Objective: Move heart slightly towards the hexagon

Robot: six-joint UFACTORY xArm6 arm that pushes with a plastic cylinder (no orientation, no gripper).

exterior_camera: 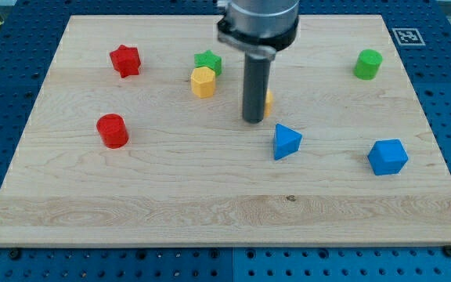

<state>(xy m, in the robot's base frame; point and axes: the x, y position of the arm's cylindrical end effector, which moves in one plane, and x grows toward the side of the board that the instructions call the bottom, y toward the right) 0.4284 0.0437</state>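
Observation:
My tip [253,121] rests on the board near its middle. A yellow block [268,103], probably the heart, shows only as a sliver at the rod's right side, touching it or nearly so; the rod hides most of it, so its shape cannot be made out. The yellow hexagon [203,81] lies to the view's upper left of my tip, about a block's width from the rod. A green star [208,61] sits just above the hexagon, touching it or nearly so.
A red star [124,60] lies at the upper left and a red cylinder [113,130] at the left. A blue triangle [286,142] sits just to the lower right of my tip. A blue cube-like block [387,157] is at the right, a green cylinder [368,64] at the upper right.

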